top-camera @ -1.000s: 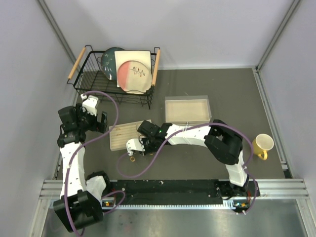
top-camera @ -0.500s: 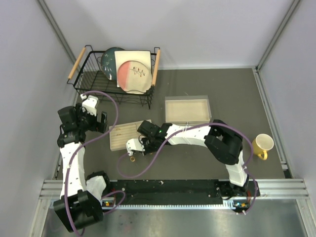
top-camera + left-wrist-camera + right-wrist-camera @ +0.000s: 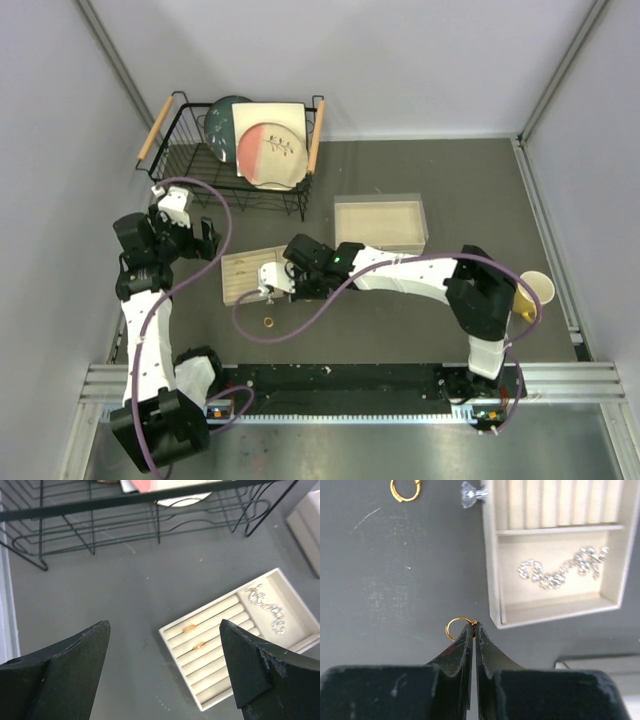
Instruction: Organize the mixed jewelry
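Note:
My right gripper (image 3: pixel 475 625) is shut on a thin gold hoop (image 3: pixel 456 626), pinched at its edge and held just beside the near corner of the beige tray (image 3: pixel 492 580). In the top view this gripper (image 3: pixel 268 290) is at the tray's (image 3: pixel 232 292) front edge. A second gold ring (image 3: pixel 405 490) lies on the table, also seen in the top view (image 3: pixel 268 322). A clear knob is fixed to the tray's front. A silver chain (image 3: pixel 560 570) sits in a tray compartment. My left gripper (image 3: pixel 164 630) is open and empty to the left of the tray (image 3: pixel 180 655), where two gold rings (image 3: pixel 189 628) sit in slots.
A black wire dish rack (image 3: pixel 170 165) with plates stands at the back left. A clear-walled beige box (image 3: pixel 380 222) sits behind the tray. A yellow mug (image 3: pixel 532 292) stands at the right. Purple cables loop over the table near both arms.
My right arm has stretched out and its gripper has moved back from the ring on the table toward the tray's front edge. My left gripper has risen slightly.

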Tool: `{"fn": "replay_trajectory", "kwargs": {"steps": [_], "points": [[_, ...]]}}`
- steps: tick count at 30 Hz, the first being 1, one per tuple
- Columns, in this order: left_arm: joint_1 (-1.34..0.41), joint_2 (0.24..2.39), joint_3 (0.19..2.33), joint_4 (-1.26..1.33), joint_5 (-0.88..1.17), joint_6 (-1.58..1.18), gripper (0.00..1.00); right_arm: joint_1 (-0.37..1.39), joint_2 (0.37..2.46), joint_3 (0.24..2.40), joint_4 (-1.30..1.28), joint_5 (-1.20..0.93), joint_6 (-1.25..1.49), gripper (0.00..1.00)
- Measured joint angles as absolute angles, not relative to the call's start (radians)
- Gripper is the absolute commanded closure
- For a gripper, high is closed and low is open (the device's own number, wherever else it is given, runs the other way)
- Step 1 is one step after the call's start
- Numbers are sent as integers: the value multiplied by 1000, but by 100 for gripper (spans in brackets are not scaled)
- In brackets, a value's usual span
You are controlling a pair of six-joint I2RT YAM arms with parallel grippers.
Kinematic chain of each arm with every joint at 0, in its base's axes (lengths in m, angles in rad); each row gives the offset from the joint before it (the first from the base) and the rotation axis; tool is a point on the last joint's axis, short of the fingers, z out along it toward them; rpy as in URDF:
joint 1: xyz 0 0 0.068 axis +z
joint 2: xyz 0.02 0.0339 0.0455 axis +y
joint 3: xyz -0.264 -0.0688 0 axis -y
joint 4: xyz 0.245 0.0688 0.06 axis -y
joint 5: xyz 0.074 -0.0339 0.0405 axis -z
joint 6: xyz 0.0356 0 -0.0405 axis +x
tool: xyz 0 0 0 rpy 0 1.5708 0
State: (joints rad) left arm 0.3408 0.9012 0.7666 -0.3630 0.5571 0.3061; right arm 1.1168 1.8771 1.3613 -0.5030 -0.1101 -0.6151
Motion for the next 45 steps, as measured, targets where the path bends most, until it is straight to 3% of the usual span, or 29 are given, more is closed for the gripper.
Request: {"fn": "replay_trajectory", "kwargs": {"steps": [7,13,24,34,40,45], "points": [[342,828,731,-254,757,154,6,1069,1805,1458,-544,-14,-443,100],[296,814,683,-130,874,-30,15,1024,1799,1612,-564,137,-306,100],[-30,898,638,68,822,-236,24,1021,1821,1937,-635,290,-121,100],[-60,982,640,170,803,-394,27,1020,1889,1972,-684,321,-49,100],[-78,1016,661,219,795,-452,39,1020,1908,1972,-702,326,-39,100],[-88,1039,662,258,783,-497,43,1020,1908,1974,-703,329,-28,100]]}}
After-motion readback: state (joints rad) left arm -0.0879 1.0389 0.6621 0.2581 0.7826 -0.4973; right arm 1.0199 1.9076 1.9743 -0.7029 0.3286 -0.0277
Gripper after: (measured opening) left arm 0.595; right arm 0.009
